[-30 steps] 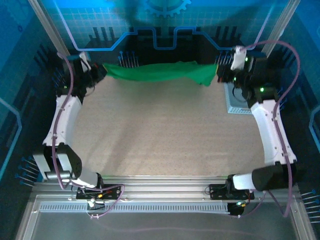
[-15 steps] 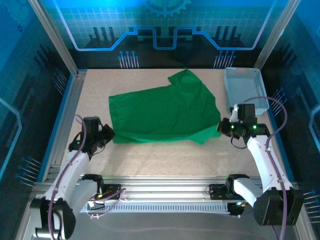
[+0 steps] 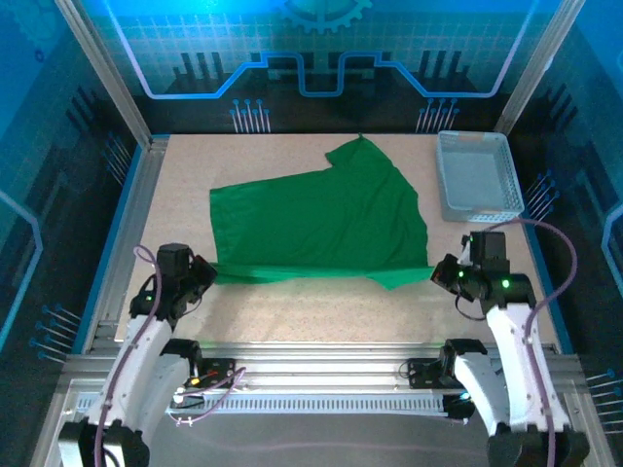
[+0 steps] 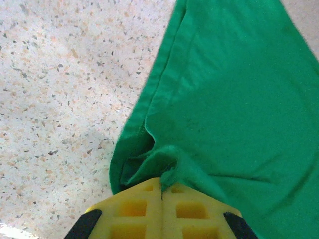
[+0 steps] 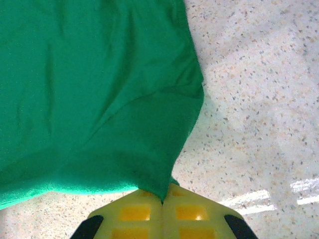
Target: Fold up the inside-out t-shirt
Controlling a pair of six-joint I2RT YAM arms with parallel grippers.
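- One bright green t-shirt is lying spread across the middle of the desk, inside the reach of both arms. Its near edge is running almost straight from one pincer to the other.
- Its far side is narrowing to a point toward the back of the desk. A thin strip of cloth is sagging below the near edge, close to the right corner.
- Its cloth is looking soft and plain and is lying mostly smooth with shallow creases. In the left wrist view a stitched hem is running along the edge and bunching into small folds at the grip.
- At the near left corner, the left pincer is clamping the shirt. Its yellow fingers are pressing together with the bunched cloth caught between them.
- At the near right corner, the right pincer is gripping the shirt in the same way. It is squeezing a point of fabric that is fanning out wide from the grip.
- Beyond the shirt, a white mesh basket is standing at the far right of the desk, near the shirt's right edge but apart from it. Its pale grid floor is showing across the whole inside.
- Under everything, the desk is showing a pale, flat, speckled surface like stone chip.
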